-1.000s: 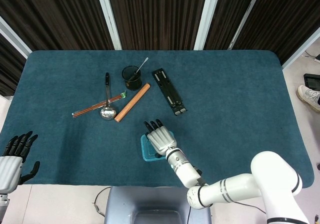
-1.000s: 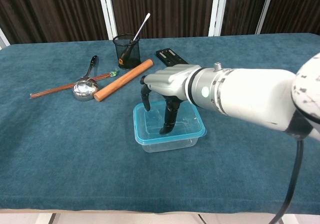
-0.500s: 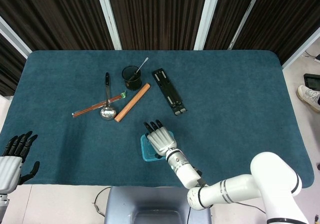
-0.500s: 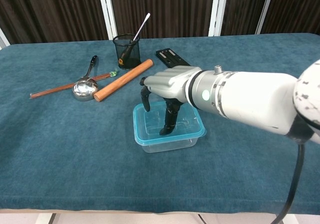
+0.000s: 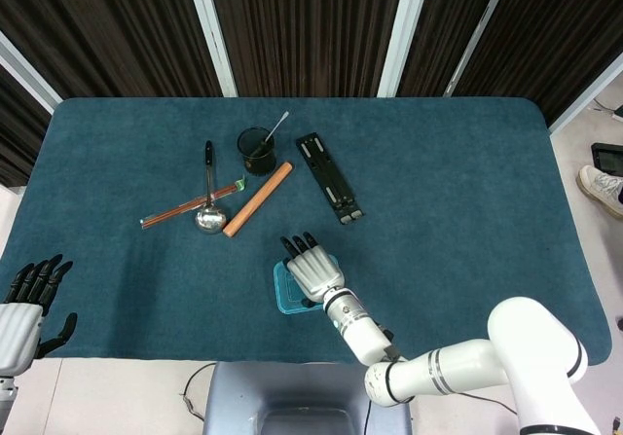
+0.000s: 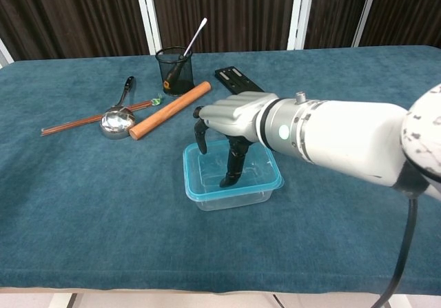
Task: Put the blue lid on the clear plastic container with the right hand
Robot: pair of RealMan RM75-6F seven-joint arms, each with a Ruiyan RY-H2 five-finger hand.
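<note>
A clear plastic container (image 6: pixel 232 196) stands near the table's front edge, with the blue lid (image 6: pixel 193 191) showing as a blue rim around its top. My right hand (image 6: pixel 234 117) hovers over it, and its fingers (image 6: pixel 231 170) point down onto the lid's top, holding nothing. In the head view the right hand (image 5: pixel 310 271) covers most of the container (image 5: pixel 283 296). My left hand (image 5: pixel 26 304) hovers over the table's front left corner, fingers spread and empty.
Behind the container lie a wooden rolling pin (image 6: pixel 170 109), a metal ladle (image 6: pixel 117 120) across thin brown sticks (image 6: pixel 76 122), a black mesh cup (image 6: pixel 174 72) with a stick in it, and a black folding stand (image 6: pixel 238 78).
The right hand has barely shifted above the lid. Nothing else has moved.
</note>
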